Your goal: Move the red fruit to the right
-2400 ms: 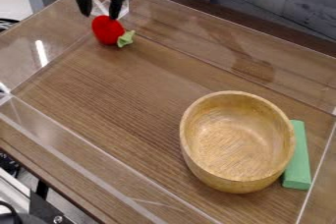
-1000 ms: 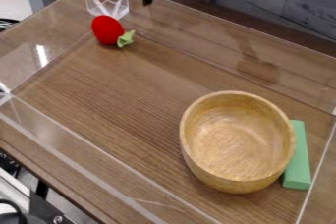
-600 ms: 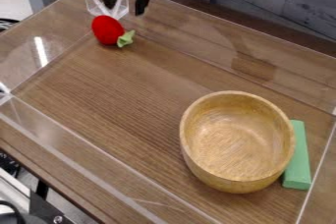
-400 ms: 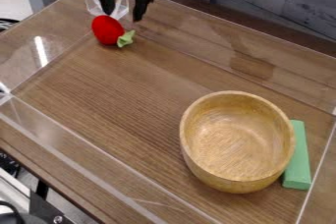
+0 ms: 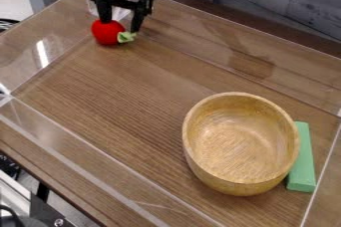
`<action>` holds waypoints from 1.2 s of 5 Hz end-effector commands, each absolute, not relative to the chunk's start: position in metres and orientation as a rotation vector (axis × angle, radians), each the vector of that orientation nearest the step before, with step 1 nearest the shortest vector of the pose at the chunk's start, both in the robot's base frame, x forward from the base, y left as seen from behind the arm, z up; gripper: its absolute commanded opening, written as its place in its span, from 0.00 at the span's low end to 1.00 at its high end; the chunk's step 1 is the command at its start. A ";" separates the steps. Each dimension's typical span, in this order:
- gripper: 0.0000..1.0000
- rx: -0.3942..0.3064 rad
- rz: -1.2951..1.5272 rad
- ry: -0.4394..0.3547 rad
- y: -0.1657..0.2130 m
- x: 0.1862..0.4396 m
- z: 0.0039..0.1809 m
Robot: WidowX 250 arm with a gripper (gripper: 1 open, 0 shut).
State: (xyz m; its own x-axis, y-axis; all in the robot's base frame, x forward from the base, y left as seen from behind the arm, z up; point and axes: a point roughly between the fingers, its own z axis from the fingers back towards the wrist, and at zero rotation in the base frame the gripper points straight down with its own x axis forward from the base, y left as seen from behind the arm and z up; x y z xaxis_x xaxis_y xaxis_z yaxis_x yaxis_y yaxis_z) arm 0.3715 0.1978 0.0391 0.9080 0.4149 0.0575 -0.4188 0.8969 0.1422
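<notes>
Pincer [image 5: 116, 19] hung released, fingers straddling small bright red rounded fruit [image 5: 106, 31] on wooden desk [image 5: 134, 102]. Risk: off-centre closing probably would squirt round fruit sideways.

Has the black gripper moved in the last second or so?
Yes. The black gripper has dropped toward the wooden table and now stands open over the small red fruit, which stayed put.
</notes>
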 end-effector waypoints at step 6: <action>0.00 0.005 0.484 -0.104 0.170 0.372 0.148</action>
State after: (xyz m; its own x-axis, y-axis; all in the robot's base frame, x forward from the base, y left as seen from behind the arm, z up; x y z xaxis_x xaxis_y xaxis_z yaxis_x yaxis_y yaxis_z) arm 0.3695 0.1662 0.1102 0.8866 0.4626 0.0008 -0.4625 0.8865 -0.0137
